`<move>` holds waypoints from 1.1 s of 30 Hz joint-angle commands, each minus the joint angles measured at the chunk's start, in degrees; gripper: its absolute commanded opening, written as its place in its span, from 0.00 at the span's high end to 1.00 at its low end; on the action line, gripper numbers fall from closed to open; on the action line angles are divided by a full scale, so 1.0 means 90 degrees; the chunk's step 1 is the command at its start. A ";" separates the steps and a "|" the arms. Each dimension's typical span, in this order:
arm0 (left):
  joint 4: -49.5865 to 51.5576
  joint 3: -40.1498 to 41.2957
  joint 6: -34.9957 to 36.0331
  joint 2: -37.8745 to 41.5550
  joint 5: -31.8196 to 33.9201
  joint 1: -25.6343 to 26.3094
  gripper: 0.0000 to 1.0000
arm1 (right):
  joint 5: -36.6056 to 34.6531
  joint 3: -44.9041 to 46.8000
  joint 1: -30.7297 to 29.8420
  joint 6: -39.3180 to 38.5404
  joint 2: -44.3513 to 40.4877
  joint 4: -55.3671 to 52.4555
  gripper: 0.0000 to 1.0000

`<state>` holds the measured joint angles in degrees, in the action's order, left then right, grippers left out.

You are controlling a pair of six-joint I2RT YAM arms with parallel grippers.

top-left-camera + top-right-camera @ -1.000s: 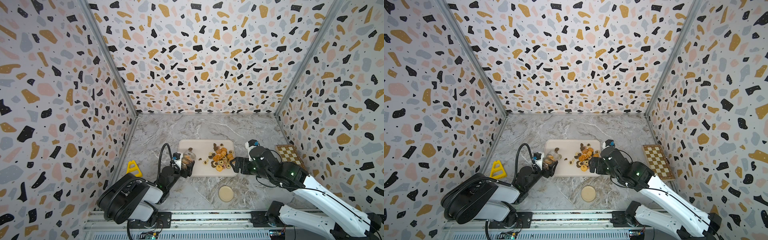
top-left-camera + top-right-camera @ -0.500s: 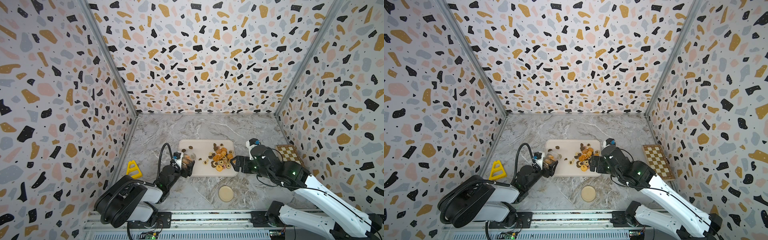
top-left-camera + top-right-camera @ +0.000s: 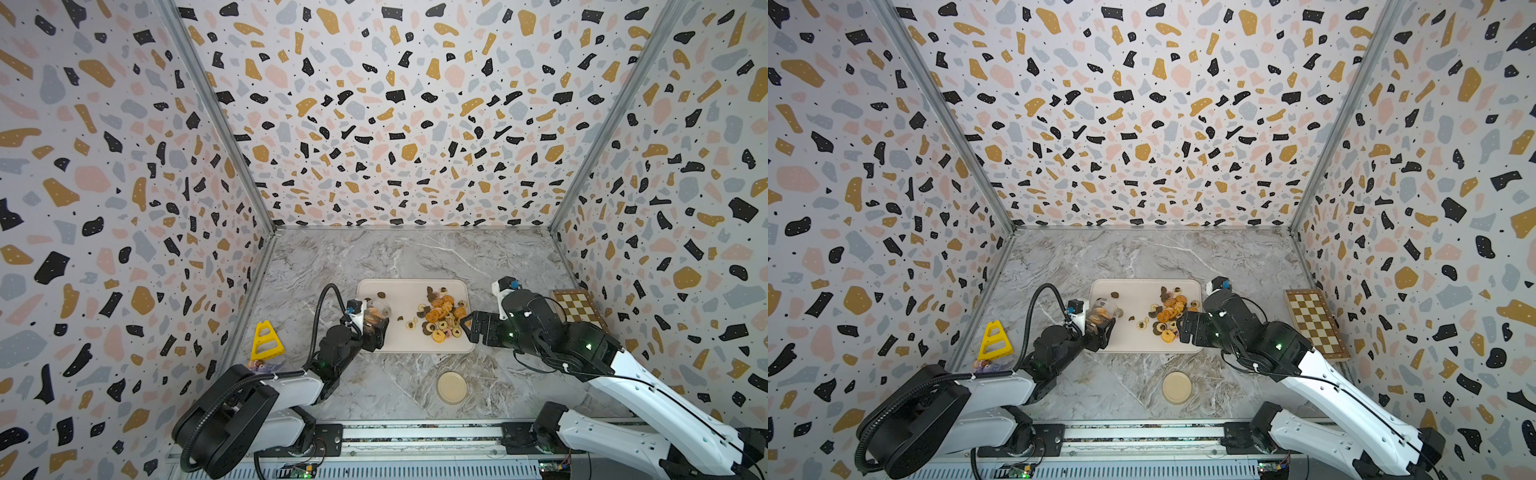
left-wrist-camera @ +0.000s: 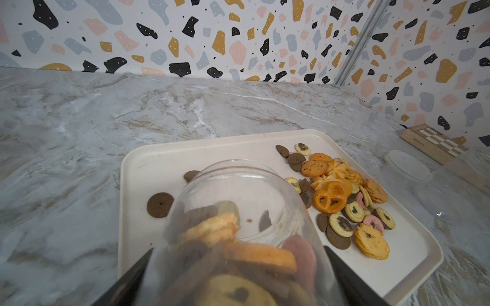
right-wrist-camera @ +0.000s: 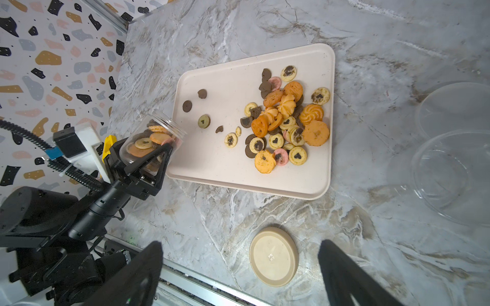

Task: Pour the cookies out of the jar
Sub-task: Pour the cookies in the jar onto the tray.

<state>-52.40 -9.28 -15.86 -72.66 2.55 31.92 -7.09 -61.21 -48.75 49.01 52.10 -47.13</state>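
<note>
A clear plastic jar (image 3: 376, 313) (image 3: 1102, 312) lies tilted on its side over the left edge of a cream tray (image 3: 399, 340) (image 5: 225, 169), its open mouth facing the tray. My left gripper (image 3: 374, 328) (image 4: 238, 254) is shut on the jar (image 4: 238, 212) (image 5: 151, 137). Several cookies still sit inside it. A heap of mixed orange, brown, cream and pink cookies (image 3: 440, 318) (image 3: 1169, 316) (image 4: 342, 196) (image 5: 286, 119) covers the tray's right half, and a few lie loose near the jar mouth. My right gripper (image 3: 467, 326) (image 3: 1183, 328) (image 5: 240, 246) stands open and empty by the tray's right edge.
A round beige lid (image 3: 451, 387) (image 5: 274, 256) lies on the marble in front of the tray. A small chessboard (image 3: 577, 309) rests against the right wall. A yellow triangular piece (image 3: 266, 340) stands by the left wall. Patterned walls close in three sides.
</note>
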 commanded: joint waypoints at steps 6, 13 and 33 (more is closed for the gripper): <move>0.0218 -0.0529 -0.0116 0.0093 0.0477 -0.0029 1.00 | -0.0062 -0.0211 0.0036 0.0064 -0.0171 -0.0239 0.06; 0.0608 -0.0633 -0.0296 0.0221 0.0571 -0.0031 1.00 | -0.0085 -0.0284 0.0047 0.0063 -0.0144 -0.0260 0.06; 0.1290 -0.1026 -0.0511 -0.0205 0.0713 -0.0030 1.00 | -0.0105 -0.0430 0.0046 0.0079 -0.0016 -0.0321 0.07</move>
<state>-37.45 -14.63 -19.70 -75.40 7.73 31.92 -7.14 -62.54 -48.58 49.54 52.12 -48.53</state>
